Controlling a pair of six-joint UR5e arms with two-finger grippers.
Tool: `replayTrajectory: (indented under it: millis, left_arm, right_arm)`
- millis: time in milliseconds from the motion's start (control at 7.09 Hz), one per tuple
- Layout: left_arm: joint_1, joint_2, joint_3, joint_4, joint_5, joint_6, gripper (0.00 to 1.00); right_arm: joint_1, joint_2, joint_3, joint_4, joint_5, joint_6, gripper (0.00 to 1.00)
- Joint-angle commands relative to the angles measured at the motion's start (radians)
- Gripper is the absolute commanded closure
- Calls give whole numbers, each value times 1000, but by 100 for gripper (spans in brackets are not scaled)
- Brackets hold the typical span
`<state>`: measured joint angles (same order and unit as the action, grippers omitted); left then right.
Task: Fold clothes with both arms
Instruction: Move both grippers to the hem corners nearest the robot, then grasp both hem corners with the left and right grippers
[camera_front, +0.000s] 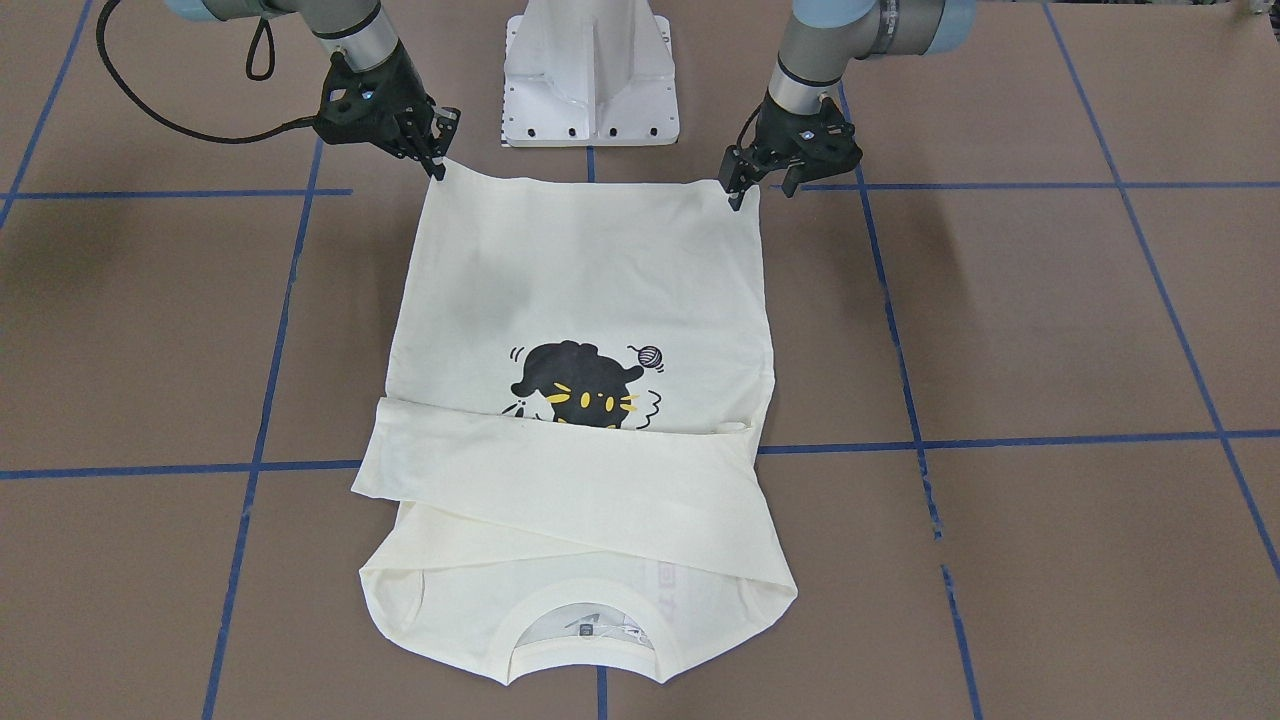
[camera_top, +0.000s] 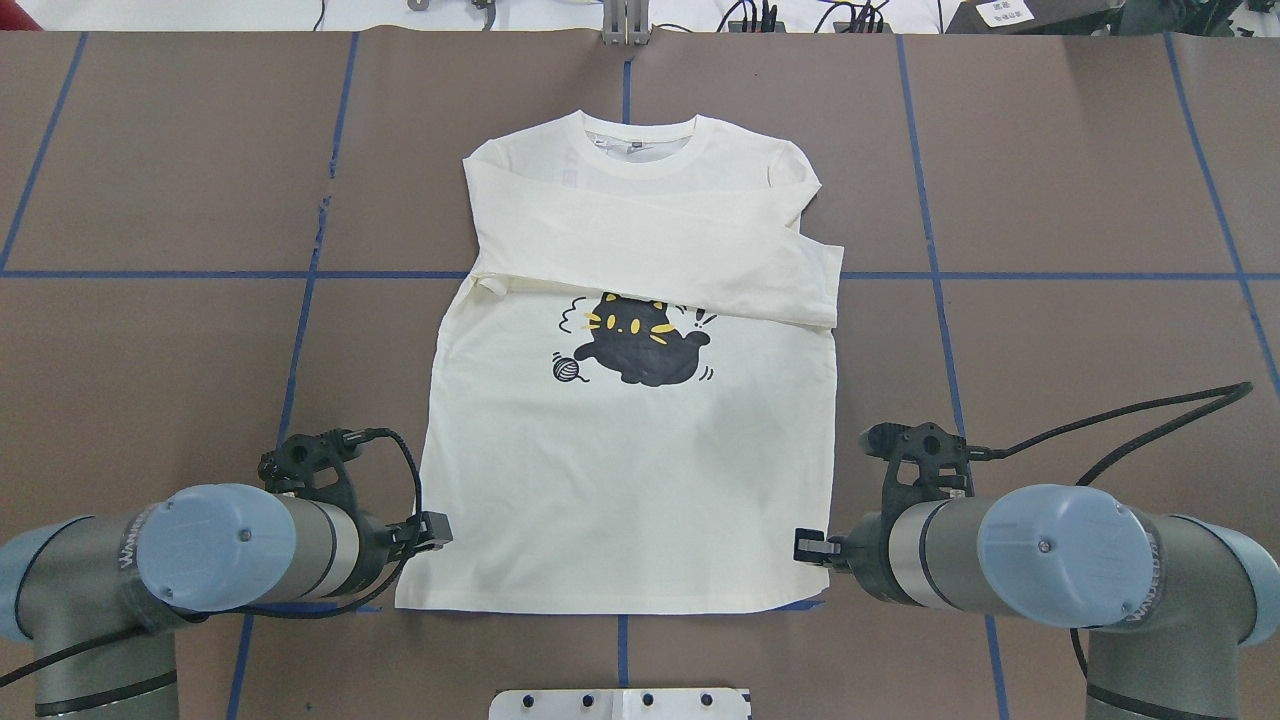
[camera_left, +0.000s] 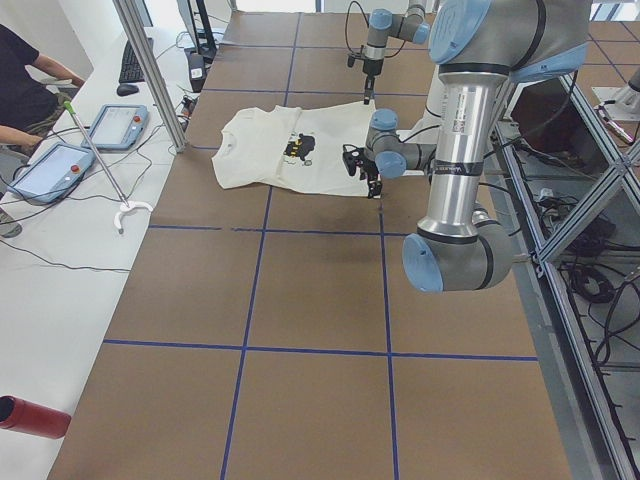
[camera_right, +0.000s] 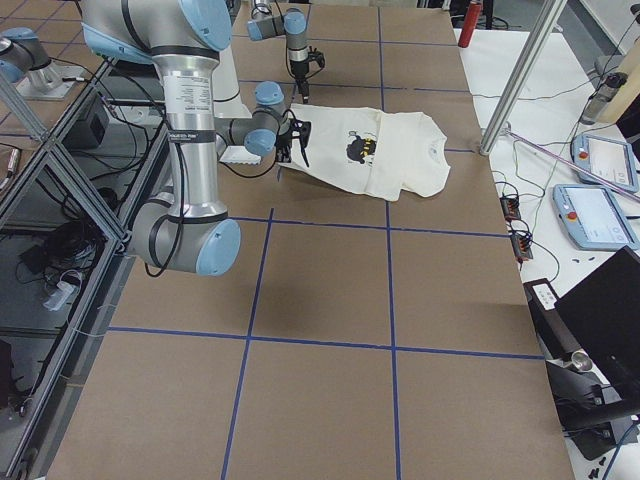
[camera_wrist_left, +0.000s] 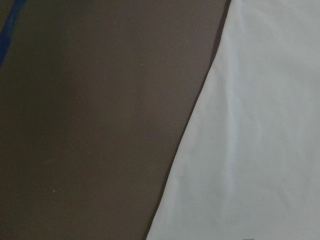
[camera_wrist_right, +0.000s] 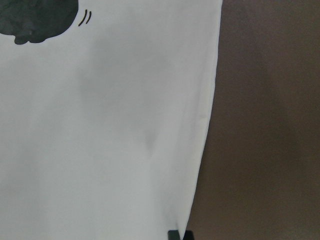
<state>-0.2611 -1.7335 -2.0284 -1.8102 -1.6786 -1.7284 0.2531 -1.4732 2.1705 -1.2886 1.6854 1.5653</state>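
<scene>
1. Nearest the front-facing camera is the collar (camera_front: 585, 625) of the cream T-shirt (camera_front: 580, 270). The shirt lies flat and print side up in the middle of the tabletop (camera_front: 1050, 320), with its hem toward the robot.
2. Both sleeves (camera_front: 560, 480) are folded across the chest, one over the other, and they hide part of the cat print (camera_front: 575, 385). That step looks done.
3. The body lies at full length, so the hem-to-collar fold is not yet made. By this judgement the task is about halfway.
4. The left gripper (camera_front: 762, 188) stands at one hem corner with its jaws spread. One finger touches the cloth and it grasps nothing.
5. The right gripper (camera_front: 437, 160) has its tips on the other hem corner. It is clenched on the cloth.
6. Blue tape lines (camera_front: 1000, 440) cross the tabletop, and the white pedestal base (camera_front: 592, 80) stands just beyond the hem.
</scene>
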Motion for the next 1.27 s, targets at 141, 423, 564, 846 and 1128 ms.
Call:
replayTrajectory:
  millis: [141,423,564,846,1128]
  left_arm:
    - [25,-1,10,2,5,-8,15]
    - [48,0,14,2,7,-20,17]
    - [51,3,14,3,7,-22,18]
    - [51,-1,14,15,10,-39,26]
    - [66,-5,19,28,10,-39,29]
  right_arm:
    - [15,1,6,0,10,-1,100]
    - [28,1,6,0,31,-1,100]
    - [35,1,6,0,37,-1,100]
    - [43,1,8,0,49,-1,100]
    - [46,2,8,0,51,-1,100]
